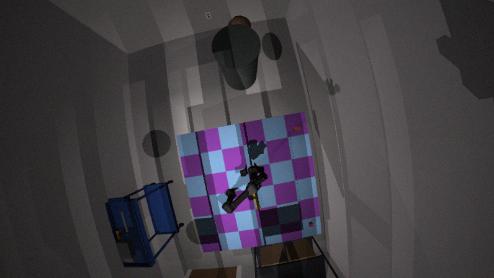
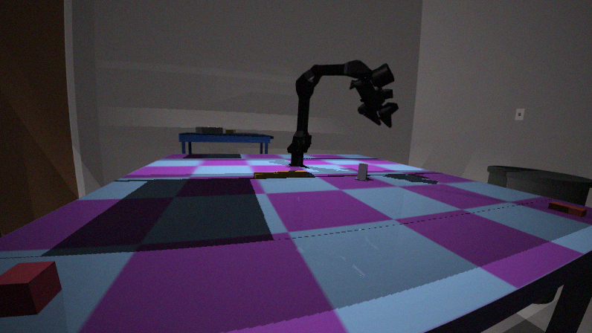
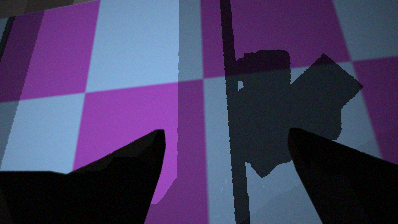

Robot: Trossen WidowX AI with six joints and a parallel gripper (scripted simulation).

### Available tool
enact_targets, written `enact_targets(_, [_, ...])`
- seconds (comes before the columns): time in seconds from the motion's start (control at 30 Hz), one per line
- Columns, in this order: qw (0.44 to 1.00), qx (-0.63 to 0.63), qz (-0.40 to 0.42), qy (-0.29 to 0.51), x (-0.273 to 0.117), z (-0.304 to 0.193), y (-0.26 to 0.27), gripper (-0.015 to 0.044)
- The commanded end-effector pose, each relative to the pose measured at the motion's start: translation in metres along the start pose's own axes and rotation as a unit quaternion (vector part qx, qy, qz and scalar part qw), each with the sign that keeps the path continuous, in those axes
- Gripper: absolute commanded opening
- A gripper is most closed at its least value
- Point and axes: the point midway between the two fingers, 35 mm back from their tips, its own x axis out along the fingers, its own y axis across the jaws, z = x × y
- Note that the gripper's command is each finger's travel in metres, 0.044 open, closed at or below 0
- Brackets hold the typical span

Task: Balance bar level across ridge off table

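The yellow bar [image 1: 256, 203] [image 2: 281, 175] lies flat on the checkered table [image 1: 232, 134] [image 2: 343, 210], near the arm's base. In the top view the arm hides its upper end. The ridge [image 2: 362, 171] is a small grey block standing upright on the table, to the right of the bar in the exterior view and apart from it. It is hidden under the arm in the top view and does not show in the wrist view. My gripper [image 2: 384, 125] [image 3: 225, 136] is open and empty, high above the table, a little right of the ridge in the exterior view.
A red block [image 1: 311, 224] [image 2: 18, 293] and an orange block [image 1: 296, 128] [image 2: 567, 209] lie near the table's edge, far from the bar. A blue cart [image 1: 161, 208] [image 2: 225, 137] and a large dark bin [image 1: 238, 48] [image 2: 538, 181] stand off the table. Dark shadows cross the tabletop.
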Motion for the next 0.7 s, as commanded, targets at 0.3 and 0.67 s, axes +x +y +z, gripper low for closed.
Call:
enact_targets(0.3, [0.962,0.256,-0.088,0.04,-0.03,-0.065,-0.041,0.0315])
enact_targets(0.67, [0.867,0.468,-0.164,0.054,-0.058,-0.126,-0.063,0.0315])
